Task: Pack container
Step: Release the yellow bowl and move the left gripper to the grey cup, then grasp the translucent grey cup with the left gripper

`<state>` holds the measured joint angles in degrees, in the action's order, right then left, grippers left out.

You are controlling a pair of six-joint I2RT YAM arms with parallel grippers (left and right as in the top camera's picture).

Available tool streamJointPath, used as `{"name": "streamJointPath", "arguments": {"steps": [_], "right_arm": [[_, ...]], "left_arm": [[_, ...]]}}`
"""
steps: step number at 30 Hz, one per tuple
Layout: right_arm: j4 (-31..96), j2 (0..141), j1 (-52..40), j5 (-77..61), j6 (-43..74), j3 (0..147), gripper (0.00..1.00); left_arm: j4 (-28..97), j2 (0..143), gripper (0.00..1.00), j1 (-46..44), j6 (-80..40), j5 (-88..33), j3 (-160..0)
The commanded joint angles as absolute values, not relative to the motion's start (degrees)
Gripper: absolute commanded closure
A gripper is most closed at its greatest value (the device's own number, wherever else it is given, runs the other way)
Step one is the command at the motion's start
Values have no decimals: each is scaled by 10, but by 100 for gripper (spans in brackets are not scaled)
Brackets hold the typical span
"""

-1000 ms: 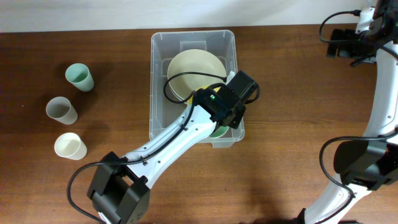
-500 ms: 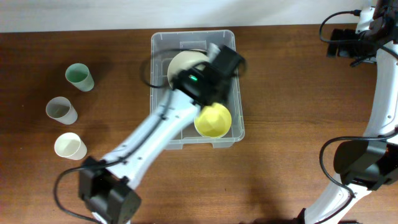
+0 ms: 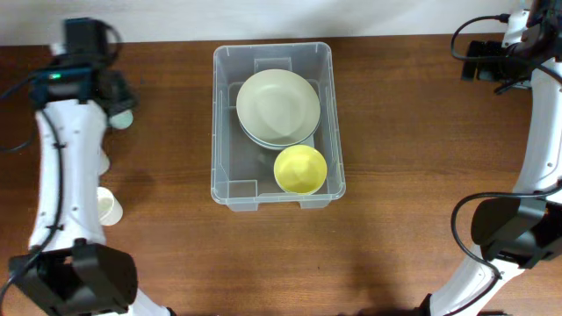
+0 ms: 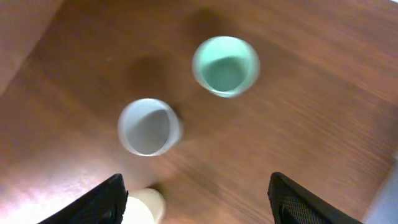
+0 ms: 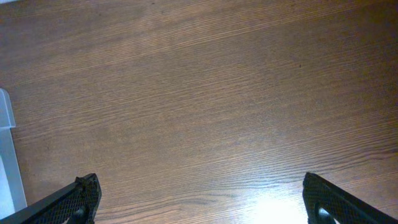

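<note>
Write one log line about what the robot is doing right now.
container: plates, yellow bowl inside | left gripper: open, above mint cup, grey cup, cream cup | right gripper: open, over table

The clear rectangular container (image 3: 225,149) stands upright, open-topped, holding pale plates (image 3: 278,107) and a yellow bowl (image 3: 300,169).

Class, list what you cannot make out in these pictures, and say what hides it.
Overhead: the white left arm covers nearly all of the grey plastic cup and half the mint-green plastic cup.
Left wrist: the cream plastic cup is cut off by the bottom edge.
Overhead: the top pale green round plate in the clear plastic container hides how many lie beneath.
</note>
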<state>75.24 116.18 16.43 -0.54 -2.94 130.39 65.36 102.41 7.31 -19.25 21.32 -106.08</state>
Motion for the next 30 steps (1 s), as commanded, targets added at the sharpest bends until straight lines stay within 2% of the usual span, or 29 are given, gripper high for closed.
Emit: {"name": "streamJointPath", "arguments": {"steps": [1,8,13,24,26,30], "right_arm": [[752,1150,165,-9,-25,1309,1],[752,1150,165,-9,-25,1309,1],[752,1150,165,-9,-25,1309,1],[752,1150,165,-8,-25,1309,1],[752,1150,165,-9,-25,1309,1],[752,1150,165,-9,-25,1309,1]], "left_arm": [[641,1010,31,128,-164,212,-1052],[621,1062,40,197,-45,161,-1038],[610,1125,46,200,45,100,-1037],[605,1248,47,200,55,70,-1035],[605,1260,55,200,55,69,-1035],[605,1267,80,200,55,67,-1027]]}}
